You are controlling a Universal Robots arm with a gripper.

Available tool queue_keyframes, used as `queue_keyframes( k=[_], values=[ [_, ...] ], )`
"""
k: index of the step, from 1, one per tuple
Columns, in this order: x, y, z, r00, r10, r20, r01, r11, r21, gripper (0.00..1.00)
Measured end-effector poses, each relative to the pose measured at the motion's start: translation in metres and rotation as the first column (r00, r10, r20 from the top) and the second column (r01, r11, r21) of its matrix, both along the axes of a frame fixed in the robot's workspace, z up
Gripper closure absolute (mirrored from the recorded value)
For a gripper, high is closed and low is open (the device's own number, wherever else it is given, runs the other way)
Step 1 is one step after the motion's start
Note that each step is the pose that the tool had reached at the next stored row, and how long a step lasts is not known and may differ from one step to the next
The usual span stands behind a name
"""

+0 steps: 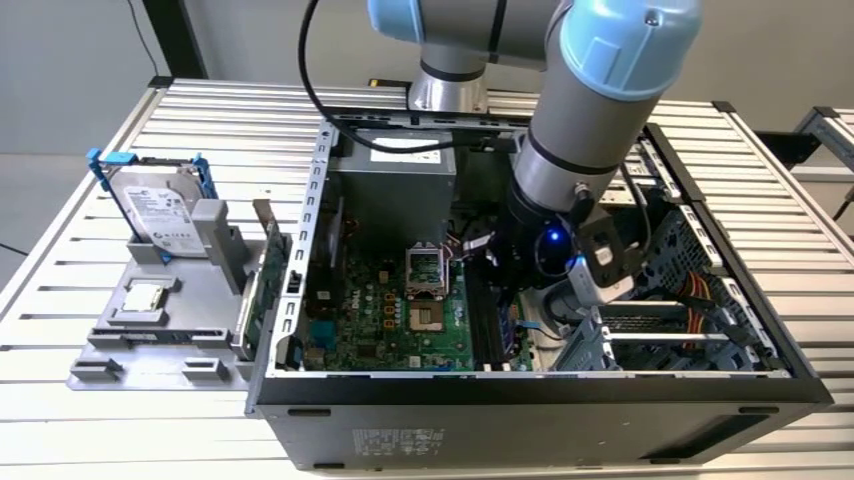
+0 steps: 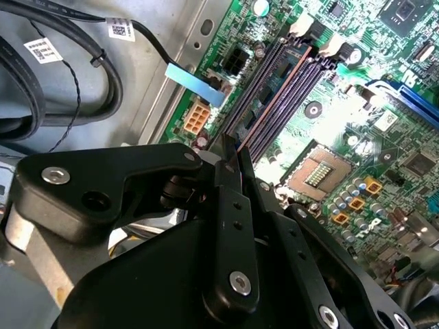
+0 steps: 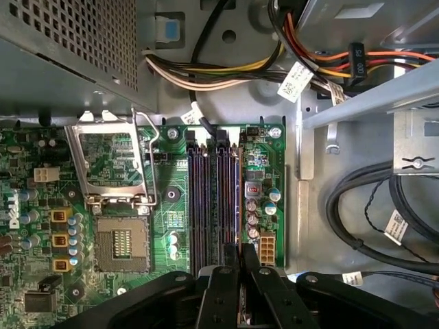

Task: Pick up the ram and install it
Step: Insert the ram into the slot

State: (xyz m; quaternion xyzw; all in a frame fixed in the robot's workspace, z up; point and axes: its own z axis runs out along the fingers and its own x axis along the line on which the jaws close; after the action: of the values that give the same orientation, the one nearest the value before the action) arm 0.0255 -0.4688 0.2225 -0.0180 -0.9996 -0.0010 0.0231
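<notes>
1. Exterior view: arm (image 1: 587, 130) reaches down into the open PC case (image 1: 534, 395), with its wrist end low over the motherboard (image 1: 387, 320) on the exterior view's right side of the board.
2. Also in the exterior view, a grey fixture tray (image 1: 147, 345) sits on the table beside the case, toward the exterior view's left. It carries a hard drive (image 1: 160, 210) standing upright. A green expansion card (image 1: 274, 270) stands on edge between the tray and the case wall.
3. Second wrist view: gripper (image 2: 232, 152) has its fingers drawn almost together, with only a thin sliver of gap. The tips sit right at the near end of the memory slots (image 2: 281, 86), in line with them.
4. Can't tell whether a board is pinched edge-on in that gap. The ram itself I can't pick out with confidence.
5. In the same view, the CPU socket (image 2: 319, 175) lies beside the slots. Black cables (image 2: 68, 41) run along the case floor on the other side.
6. First wrist view: fingers near-closed again, tips over the slot bank on the side away from the CPU socket and just beside a tan power connector (image 3: 265, 247).
7. A coloured wire bundle (image 3: 226, 72) crosses the case wall beyond the far end of the slots.
</notes>
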Motion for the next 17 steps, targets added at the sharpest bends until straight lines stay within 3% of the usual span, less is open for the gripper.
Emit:
queue_keyframes(
  k=[17],
  values=[
    [-0.0014,-0.0011,-0.0023,1.0000,-0.001,0.0000,0.001,1.0000,-0.0001,1.00]
  ],
)
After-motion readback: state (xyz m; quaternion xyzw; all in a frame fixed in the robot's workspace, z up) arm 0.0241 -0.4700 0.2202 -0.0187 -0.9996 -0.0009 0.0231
